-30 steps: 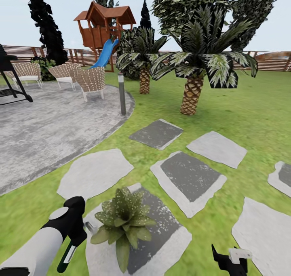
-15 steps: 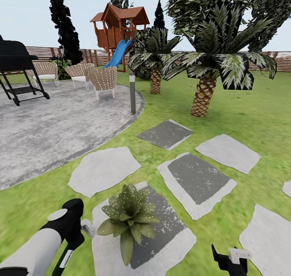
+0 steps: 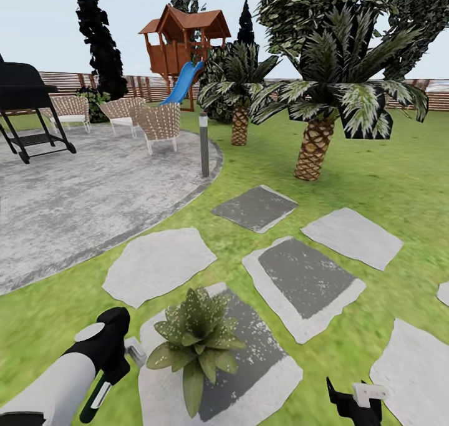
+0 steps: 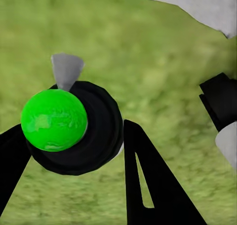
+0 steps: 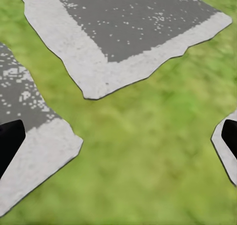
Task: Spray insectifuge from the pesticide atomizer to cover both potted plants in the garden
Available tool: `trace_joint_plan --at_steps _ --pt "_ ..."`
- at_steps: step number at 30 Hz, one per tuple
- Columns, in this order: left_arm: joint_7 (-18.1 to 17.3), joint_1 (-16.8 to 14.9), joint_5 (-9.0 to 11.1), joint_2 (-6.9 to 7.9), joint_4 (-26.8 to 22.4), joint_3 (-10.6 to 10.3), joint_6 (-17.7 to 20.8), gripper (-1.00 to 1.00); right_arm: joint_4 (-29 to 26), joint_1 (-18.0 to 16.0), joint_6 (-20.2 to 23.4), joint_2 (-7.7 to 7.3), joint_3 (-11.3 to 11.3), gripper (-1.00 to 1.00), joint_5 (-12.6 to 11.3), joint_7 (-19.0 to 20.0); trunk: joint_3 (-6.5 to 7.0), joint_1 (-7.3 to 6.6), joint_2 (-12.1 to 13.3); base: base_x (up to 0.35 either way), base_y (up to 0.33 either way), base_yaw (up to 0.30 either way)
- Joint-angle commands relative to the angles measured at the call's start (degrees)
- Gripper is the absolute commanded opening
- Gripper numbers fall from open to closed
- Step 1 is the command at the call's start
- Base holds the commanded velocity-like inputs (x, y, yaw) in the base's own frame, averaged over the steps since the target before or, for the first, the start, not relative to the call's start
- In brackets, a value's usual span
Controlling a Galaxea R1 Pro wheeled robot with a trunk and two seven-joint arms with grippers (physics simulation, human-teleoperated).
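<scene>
Head view: the left gripper (image 3: 109, 357) clamps the pesticide atomizer (image 3: 101, 390), its long body slanting downward, pale nozzle (image 3: 135, 350) pointing at the speckled potted plant (image 3: 194, 340) just beside it on a stepping stone (image 3: 262, 376).

Left wrist view: fingers (image 4: 153, 185) close around the atomizer's green-capped end.

Right wrist view: the right gripper (image 5: 118, 141) is spread (idle) over lawn.

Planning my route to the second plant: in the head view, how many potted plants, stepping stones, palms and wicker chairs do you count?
Potted plants: 1
Stepping stones: 7, the last cut off by the frame edge
Palms: 2
Wicker chairs: 3
Total: 13
</scene>
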Motion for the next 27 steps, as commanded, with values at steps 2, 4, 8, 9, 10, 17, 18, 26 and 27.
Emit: trace_joint_plan --at_steps 2,4,8,9,10,17,18,26,27 --pt "-0.5 0.0 -0.2 -0.15 1.1 -0.2 0.4 -1.0 0.0 0.0 -0.2 0.01 -0.5 1.0 0.0 0.6 -0.05 -0.01 0.0 0.0 0.0 0.158" --pt "-0.4 0.0 -0.3 -0.2 2.4 -0.2 0.3 -1.0 0.0 0.0 -0.2 0.01 -0.4 1.0 0.0 0.6 -0.05 -0.01 0.0 0.0 0.0 0.245" --pt "-0.3 0.0 0.7 -0.18 3.0 1.4 0.1 -1.0 0.0 0.0 -0.2 0.01 -0.5 1.0 0.0 0.6 -0.05 -0.01 0.0 0.021 0.0 0.057" --pt "-0.3 0.0 0.9 -0.18 2.9 1.5 0.1 -1.0 0.0 0.0 -0.2 0.01 -0.4 1.0 0.0 0.6 -0.05 -0.01 0.0 0.109 0.0 0.008" --pt "-0.3 0.0 1.1 -0.19 2.7 1.6 0.1 -1.0 0.0 0.0 -0.2 0.01 -0.5 1.0 0.0 0.6 -0.05 -0.01 0.0 0.101 0.0 0.003" --pt "-0.2 0.0 1.1 0.01 3.0 1.7 0.0 -1.0 0.0 0.0 -0.2 0.01 -0.5 1.0 0.0 0.6 -0.05 -0.01 0.0 0.019 0.0 0.001" --pt "-0.2 0.0 1.1 0.08 3.0 1.7 0.0 -1.0 0.0 0.0 -0.2 0.01 -0.4 1.0 0.0 0.6 -0.05 -0.01 0.0 0.001 0.0 0.039" --pt "-0.2 0.0 1.2 -0.13 2.2 1.7 0.1 -1.0 0.0 0.0 -0.2 0.01 -0.5 1.0 0.0 0.6 -0.05 -0.01 0.0 0.178 0.033 0.09" --pt "-0.2 0.0 1.2 -0.16 2.2 1.7 0.1 -1.0 0.0 0.0 -0.2 0.01 -0.5 1.0 0.0 0.6 -0.05 -0.01 0.0 0.259 0.007 0.003"
